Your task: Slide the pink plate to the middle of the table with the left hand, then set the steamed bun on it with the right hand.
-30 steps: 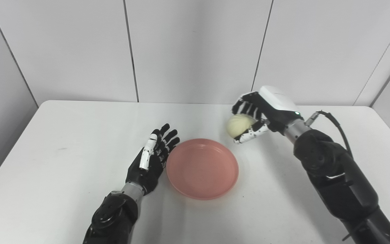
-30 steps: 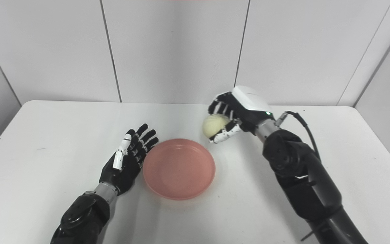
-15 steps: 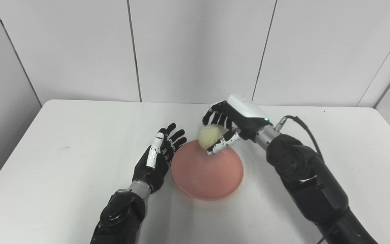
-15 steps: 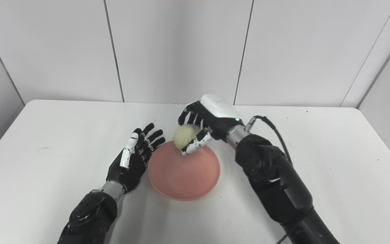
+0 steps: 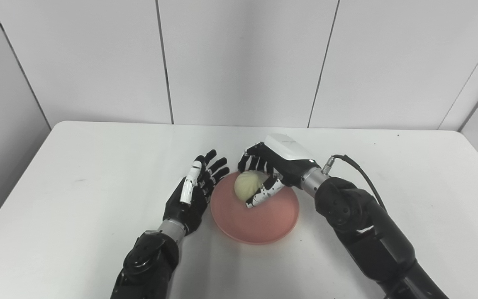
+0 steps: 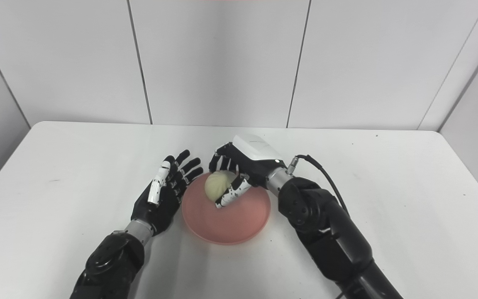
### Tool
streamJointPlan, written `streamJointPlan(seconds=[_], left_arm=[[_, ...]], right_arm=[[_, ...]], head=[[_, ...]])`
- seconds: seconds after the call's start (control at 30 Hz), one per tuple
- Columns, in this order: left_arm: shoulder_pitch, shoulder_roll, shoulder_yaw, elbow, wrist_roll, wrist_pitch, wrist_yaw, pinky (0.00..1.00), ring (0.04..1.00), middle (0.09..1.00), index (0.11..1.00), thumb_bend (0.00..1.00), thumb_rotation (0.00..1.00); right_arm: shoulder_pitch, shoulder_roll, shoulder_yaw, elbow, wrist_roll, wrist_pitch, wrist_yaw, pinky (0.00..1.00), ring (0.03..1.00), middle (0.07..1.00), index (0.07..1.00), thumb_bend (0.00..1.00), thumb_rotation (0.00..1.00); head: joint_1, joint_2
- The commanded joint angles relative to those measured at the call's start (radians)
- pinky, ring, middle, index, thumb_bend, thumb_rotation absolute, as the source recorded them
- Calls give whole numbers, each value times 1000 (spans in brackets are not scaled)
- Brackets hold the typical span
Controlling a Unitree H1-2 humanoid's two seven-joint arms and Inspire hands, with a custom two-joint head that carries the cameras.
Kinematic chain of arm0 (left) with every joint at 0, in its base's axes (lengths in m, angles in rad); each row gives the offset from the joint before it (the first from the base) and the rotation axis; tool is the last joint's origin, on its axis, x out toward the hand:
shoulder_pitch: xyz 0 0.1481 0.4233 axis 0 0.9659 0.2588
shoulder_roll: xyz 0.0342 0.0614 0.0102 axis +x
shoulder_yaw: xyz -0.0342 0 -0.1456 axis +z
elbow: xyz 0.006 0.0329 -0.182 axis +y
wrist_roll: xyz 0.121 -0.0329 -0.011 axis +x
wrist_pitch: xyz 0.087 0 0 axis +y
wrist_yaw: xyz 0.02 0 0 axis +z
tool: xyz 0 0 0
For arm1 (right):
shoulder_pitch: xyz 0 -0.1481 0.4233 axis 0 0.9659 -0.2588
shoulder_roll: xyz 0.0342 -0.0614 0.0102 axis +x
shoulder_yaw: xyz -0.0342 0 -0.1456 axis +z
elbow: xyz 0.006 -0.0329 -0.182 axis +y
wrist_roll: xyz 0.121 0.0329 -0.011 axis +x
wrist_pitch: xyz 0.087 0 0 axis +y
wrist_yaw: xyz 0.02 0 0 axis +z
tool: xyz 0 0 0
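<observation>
The pink plate [image 5: 264, 222] lies near the middle of the white table [image 5: 77, 174]. My right hand [image 5: 274, 168] is shut on the pale steamed bun [image 5: 245, 186] and holds it low over the far left part of the plate; I cannot tell whether the bun touches the plate. My left hand [image 5: 193, 193] is open, fingers spread, standing on its edge against the plate's left rim. In the right eye view the bun [image 6: 215, 185] sits in my right hand [image 6: 243, 166] over the plate [image 6: 232, 220], with my left hand [image 6: 162, 195] beside it.
The white table ends at grey wall panels [image 5: 239, 58] behind. A black cable [image 5: 359, 172] loops from my right wrist over the table.
My right hand has carried the bun left and down, from the plate's right side to low over the plate. My left hand has stayed open at the plate's left rim. The camera shifted slightly.
</observation>
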Motion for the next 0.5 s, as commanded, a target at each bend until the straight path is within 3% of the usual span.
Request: streamJointPlan(seconds=[0.0,0.47], left_arm=[[42,1,-3,27,18,95,24,962,923,926,951,375,1000],[42,5,-4,16,24,100,24,952,921,925,951,383,1000]], right_arm=[[-31,-1,-2,-16,-11,-21,0,371,439,444,526,522,0],[-24,13,21,19,-76,0,18,361,441,440,524,522,0]], head=[[0,1],[-5,13]])
